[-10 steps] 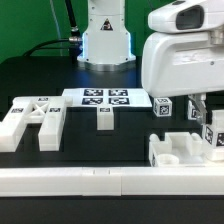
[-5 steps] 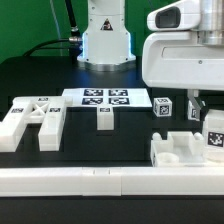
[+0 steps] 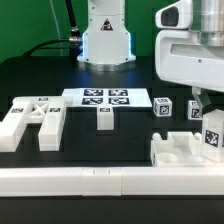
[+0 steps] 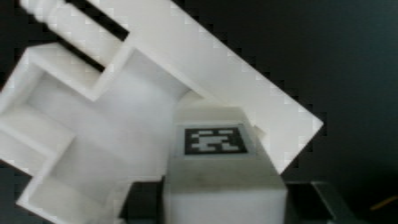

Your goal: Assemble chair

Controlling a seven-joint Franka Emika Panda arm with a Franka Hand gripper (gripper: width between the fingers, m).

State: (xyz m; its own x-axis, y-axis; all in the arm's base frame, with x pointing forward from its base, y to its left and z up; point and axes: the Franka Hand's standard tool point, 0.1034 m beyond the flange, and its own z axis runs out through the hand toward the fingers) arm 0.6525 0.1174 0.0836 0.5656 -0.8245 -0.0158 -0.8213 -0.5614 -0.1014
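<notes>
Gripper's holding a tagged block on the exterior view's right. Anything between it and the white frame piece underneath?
Nothing visible. The tagged block, clamped in the gripper, sits right on the frame piece with nothing in between. The small cube sits farther back, off the path.

light: bright, even | shadows: faint | wrist view: blurred, washed-out whites
</notes>
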